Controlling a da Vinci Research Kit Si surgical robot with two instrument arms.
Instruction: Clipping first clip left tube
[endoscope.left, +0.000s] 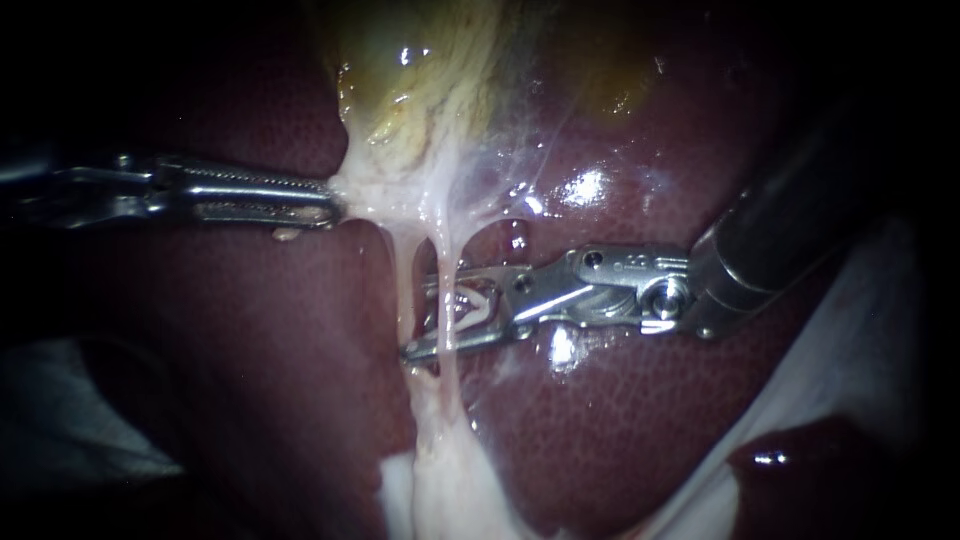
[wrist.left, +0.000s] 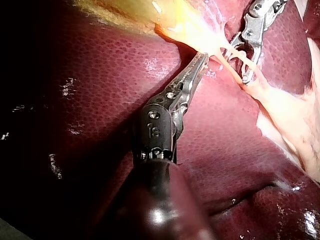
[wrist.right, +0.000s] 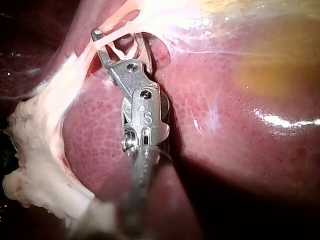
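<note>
Pale, wet and thread-thin, the left tube (endoscope.left: 400, 285) runs down from the yellowish gallbladder (endoscope.left: 420, 80) over the dark red mottled liver (endoscope.left: 620, 420), stretched taut just beside a second pale strand, the right tube (endoscope.left: 441, 245). A slender steel left instrument (endoscope.left: 325, 200) with a long toothed pincer comes in from the left, and that pincer is clamped on the pale filmy tissue (endoscope.left: 350, 190) at the gallbladder's neck, which puts both tubes under tension. The stubby silver right instrument (endoscope.left: 425, 315) reaches across from the right; its pincer stands wide apart yet cradles a white clip (endoscope.left: 478, 300) that touches both halves. The right tube crosses in front of that pincer, while the lower tip lies right at the left tube; whether the left tube sits fully inside the clip I cannot tell. I judge this tube soft, slippery and easily torn, so it should not be gripped directly: hold the tougher tissue above it, pull gently, and set the clip squarely across the bare middle stretch, clear of its neighbour
</note>
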